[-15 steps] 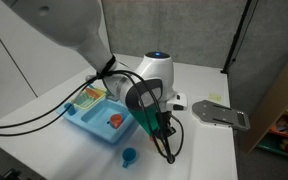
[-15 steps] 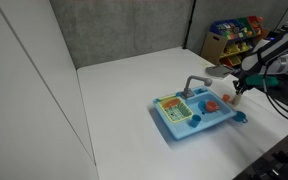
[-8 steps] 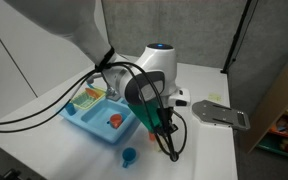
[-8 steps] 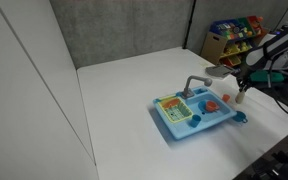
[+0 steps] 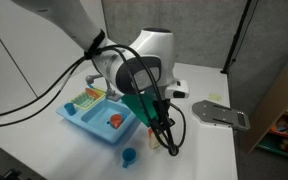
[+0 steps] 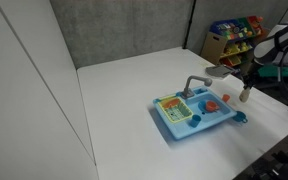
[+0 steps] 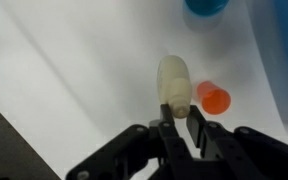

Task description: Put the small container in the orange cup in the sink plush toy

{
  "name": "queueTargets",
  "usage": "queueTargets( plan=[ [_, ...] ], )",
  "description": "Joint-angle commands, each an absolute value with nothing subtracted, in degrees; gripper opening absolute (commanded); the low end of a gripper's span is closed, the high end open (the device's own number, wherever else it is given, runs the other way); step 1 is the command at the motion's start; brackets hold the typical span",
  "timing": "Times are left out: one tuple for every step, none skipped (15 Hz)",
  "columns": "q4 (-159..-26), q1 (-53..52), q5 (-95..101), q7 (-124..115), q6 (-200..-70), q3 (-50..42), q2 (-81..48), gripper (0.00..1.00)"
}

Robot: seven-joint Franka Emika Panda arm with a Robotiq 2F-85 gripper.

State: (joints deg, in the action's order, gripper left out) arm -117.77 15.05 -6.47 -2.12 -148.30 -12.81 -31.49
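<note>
Clamping the small cream-white rounded container [image 7: 174, 85], the gripper [image 7: 180, 114] hung beside the light blue plastic sink [image 6: 199, 127], whose basin held the red-orange cup [image 6: 211, 104].

**Cream container held off the sink's end, orange cup in the basin**

The small container [image 7: 174, 82], a cream-white rounded cylinder, is pinched at one end by the gripper [image 7: 181, 120]. It hangs upright over the white table [image 6: 134, 80], just off the short end of the sink [image 6: 204, 127]. The sink is light blue plastic with a grey faucet [image 6: 194, 84] and a green-yellow rack section [image 6: 172, 108], and sits toward a table edge. The orange cup [image 6: 211, 104], deep red-orange, stands in its basin.
</note>
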Motion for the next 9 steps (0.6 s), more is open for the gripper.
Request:
queueTargets(
  plan=[
    [-118.0, 15.4, -6.0, -2.4, -148.2, -12.4, -31.2, 0.22],
    [-118.1, 15.4, -6.0, -2.4, -148.2, -12.4, -31.1, 0.22],
    [-118.2, 15.4, -6.0, -2.4, -148.2, -12.4, -31.1, 0.22],
    [-118.2, 15.4, -6.0, -2.4, -148.2, -12.4, -31.1, 0.22],
    [-118.3, 15.4, -6.0, -2.4, -148.2, -12.4, -31.1, 0.22],
    [-118.3, 15.4, -6.0, -2.4, -148.2, -12.4, -31.1, 0.22],
    [-118.3, 15.4, -6.0, -2.4, -148.2, -12.4, -31.1, 0.07],
    [-118.8, 15.3, -5.9, -2.2, -148.8, -12.4, -30.6, 0.07],
    [-119.3, 15.2, -5.9, -2.0, -149.1, -12.3, -30.0, 0.06]
  ],
)
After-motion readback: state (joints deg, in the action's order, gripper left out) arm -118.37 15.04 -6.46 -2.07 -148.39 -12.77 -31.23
